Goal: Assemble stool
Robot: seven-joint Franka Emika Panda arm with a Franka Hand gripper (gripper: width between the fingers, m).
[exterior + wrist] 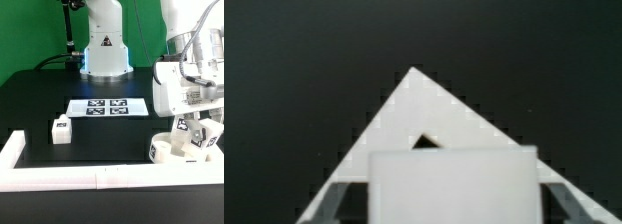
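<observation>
My gripper hangs at the exterior view's right, shut on a white stool leg with a black-and-white tag. It holds the leg just above the round white seat, which lies by the front rail. In the wrist view the leg fills the gap between the fingers and the corner of the white border rail shows beyond it. My gripper closes on its sides. A second leg lies on the table at the left. The third leg I cannot make out for certain.
The marker board lies flat in the middle of the table. A long white border rail runs along the front edge and up the left side. The robot base stands at the back.
</observation>
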